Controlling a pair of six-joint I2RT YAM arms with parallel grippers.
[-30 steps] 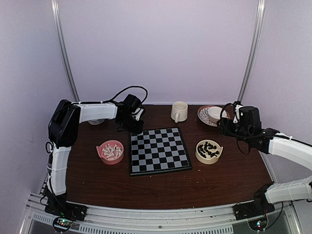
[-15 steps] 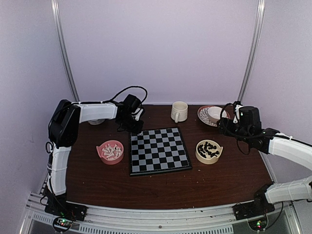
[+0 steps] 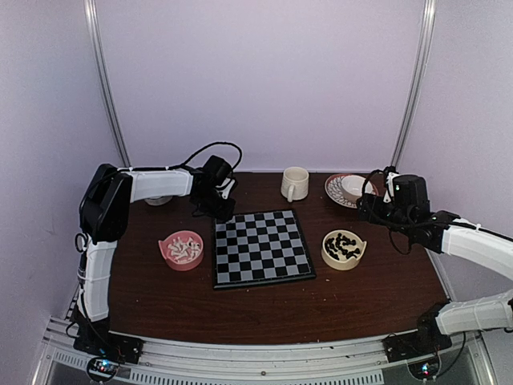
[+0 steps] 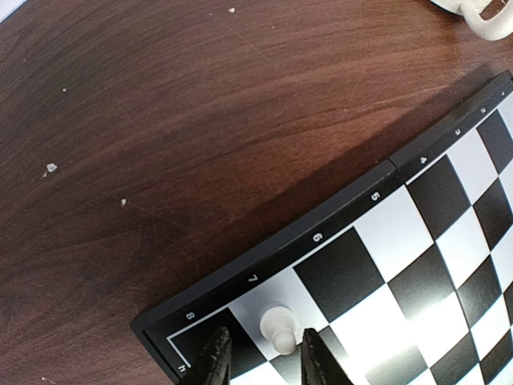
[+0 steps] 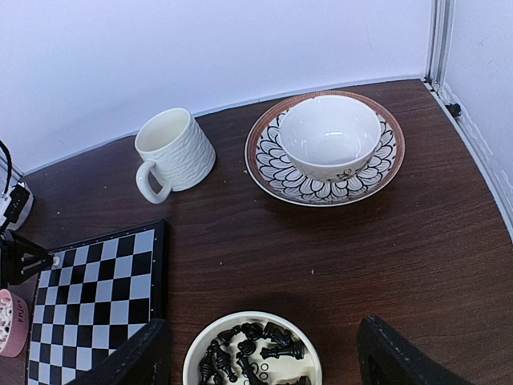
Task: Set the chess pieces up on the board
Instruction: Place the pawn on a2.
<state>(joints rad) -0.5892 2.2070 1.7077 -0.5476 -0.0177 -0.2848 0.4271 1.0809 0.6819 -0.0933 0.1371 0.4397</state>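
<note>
Lilac walls close round a dark wooden table [image 3: 264, 313]. At left a pink bowl [image 3: 163, 243] holds the white pieces [image 3: 184, 249]. They look tiny, light, hard and slick, easily tipped, and best nipped round the stem from above. Next, the left claw [image 4: 267, 357] straddles a white pawn [image 4: 276, 327] standing by the far-left corner of the board [image 3: 260, 249]; whether it pinches I cannot tell. A cream bowl [image 3: 358, 243] of black pieces [image 3: 343, 245] sits near the right claw [image 5: 263, 341], which is spread wide and empty.
</note>
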